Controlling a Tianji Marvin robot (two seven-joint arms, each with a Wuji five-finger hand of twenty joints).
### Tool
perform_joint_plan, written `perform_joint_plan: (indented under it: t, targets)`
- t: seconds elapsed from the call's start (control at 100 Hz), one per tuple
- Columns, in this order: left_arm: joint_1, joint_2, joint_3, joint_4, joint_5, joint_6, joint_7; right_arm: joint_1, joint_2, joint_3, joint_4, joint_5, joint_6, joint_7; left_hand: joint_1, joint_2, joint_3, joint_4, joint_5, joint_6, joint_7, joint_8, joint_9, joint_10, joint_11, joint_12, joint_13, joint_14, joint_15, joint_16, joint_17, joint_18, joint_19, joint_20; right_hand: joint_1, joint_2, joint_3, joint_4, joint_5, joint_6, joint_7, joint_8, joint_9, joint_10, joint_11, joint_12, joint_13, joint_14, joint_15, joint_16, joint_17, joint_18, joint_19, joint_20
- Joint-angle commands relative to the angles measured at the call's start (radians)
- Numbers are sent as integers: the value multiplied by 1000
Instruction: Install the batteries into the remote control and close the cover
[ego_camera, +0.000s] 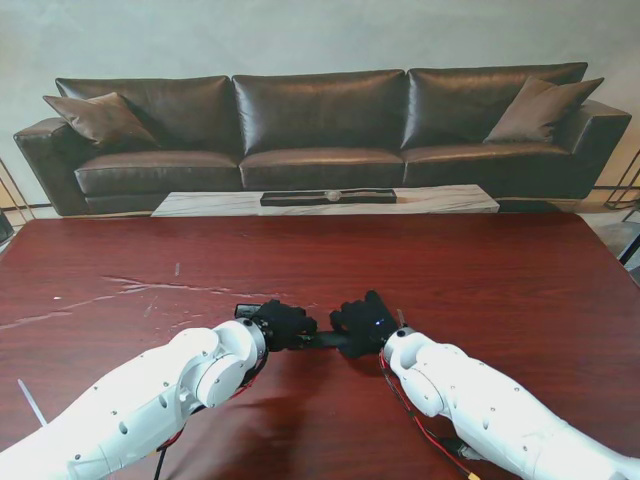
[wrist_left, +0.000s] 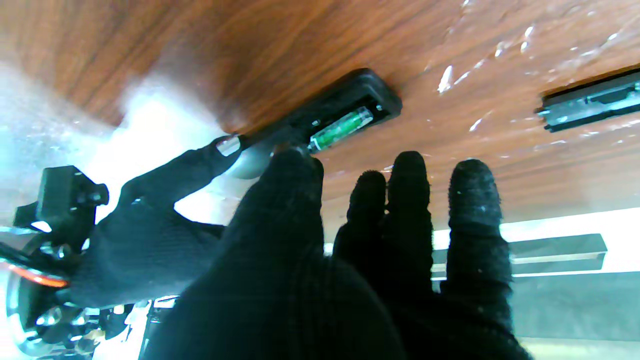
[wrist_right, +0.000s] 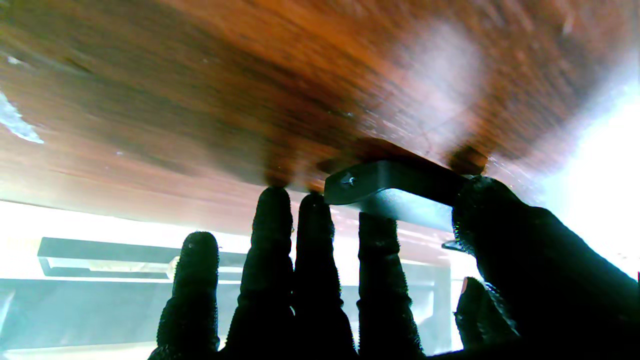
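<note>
Table (ego_camera: 480, 280): dark red wood, scuffed. My left hand (ego_camera: 283, 322) and right hand (ego_camera: 366, 322) meet near me at centre, each gripping an end of the remote (wrist_left: 345, 112). It is held just off the table, compartment uncovered, one green battery (wrist_left: 341, 129) seated. Cover (wrist_left: 590, 102) lies apart.

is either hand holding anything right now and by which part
Both hold the remote control: right hand grips one end, left hand pinches near the open battery compartment.
</note>
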Motion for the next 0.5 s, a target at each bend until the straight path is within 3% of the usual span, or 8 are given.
perform_joint_plan:
  t: [0.0, 0.24, 0.49]
  targets:
    - [-13, -7, 5, 9, -7, -16, 4, -19, 2, -12, 20, -1, 2, 14, 61, 16, 49, 18, -16, -25, -5, 17, -34, 8, -12, -3, -19, -1, -7, 10, -4, 3, -2, 20, -16, 13, 6, 0, 34, -30, 30, 14, 52, -19, 29, 19, 57, -16, 39, 19, -2, 13, 20, 28]
    - [-40, -11, 30, 32, -30, -44, 3, -18, 2, -16, 22, 1, 5, 19, 61, 34, 66, 8, -16, -97, -21, -3, -25, 4, -10, -1, -12, -8, 4, 18, 1, 1, 9, 30, -7, 12, 14, 0, 35, -30, 30, 17, 54, -21, 29, 21, 58, -17, 38, 20, -2, 9, 19, 28]
    - [-62, -11, 55, 52, -25, -41, 0, -21, 3, -9, 12, 2, 6, 30, 61, 34, 71, 5, 26, -131, -9, -7, -30, 5, -4, 9, -18, -10, 21, 35, -4, -3, 19, 41, -6, 18, 14, -2, 35, -28, 29, 18, 52, -21, 28, 22, 56, -16, 37, 21, -3, 7, 17, 28]
